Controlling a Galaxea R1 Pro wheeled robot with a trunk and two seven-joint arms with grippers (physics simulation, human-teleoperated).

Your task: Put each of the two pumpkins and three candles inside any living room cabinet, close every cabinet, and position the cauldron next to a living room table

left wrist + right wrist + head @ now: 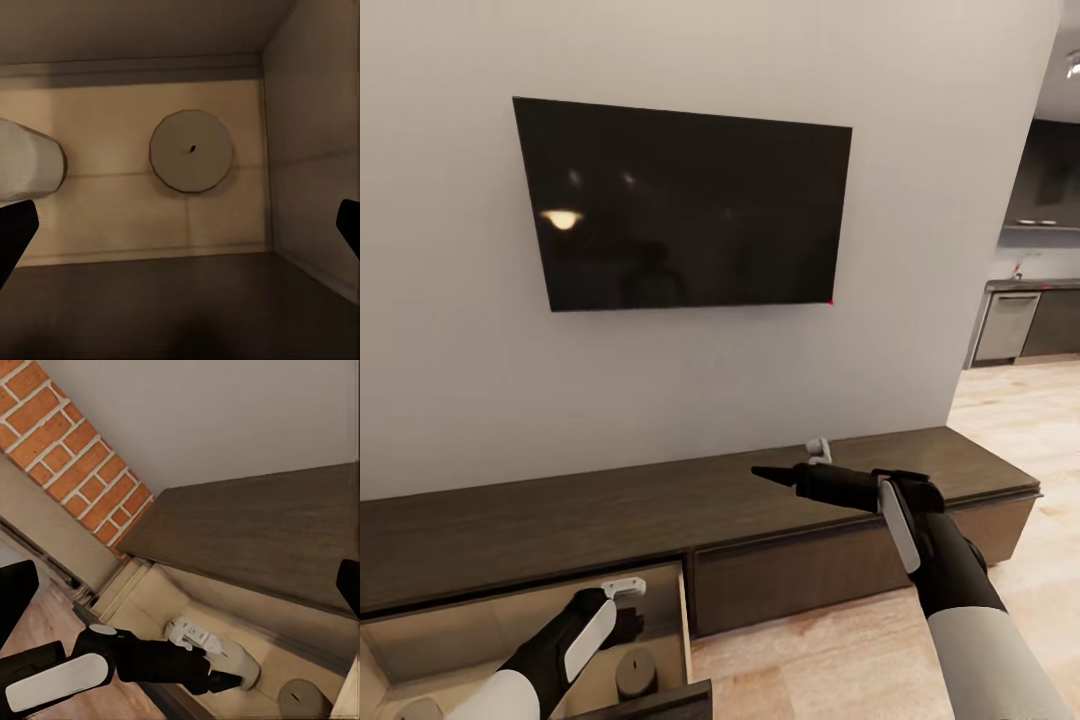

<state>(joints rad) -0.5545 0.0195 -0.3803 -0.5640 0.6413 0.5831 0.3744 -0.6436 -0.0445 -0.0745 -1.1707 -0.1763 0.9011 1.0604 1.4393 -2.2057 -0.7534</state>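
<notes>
While the left gripper is hanging with open, empty jaws above a squat candle standing in the pulled-out cabinet drawer, this piece is looking light, stiff and smooth, best gripped across its round sides.

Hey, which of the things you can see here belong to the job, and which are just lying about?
For the job: cabinet; its open drawer; candle standing in the drawer; left gripper over it.
Just there: TV on the wall; kitchen appliance far off.
</notes>
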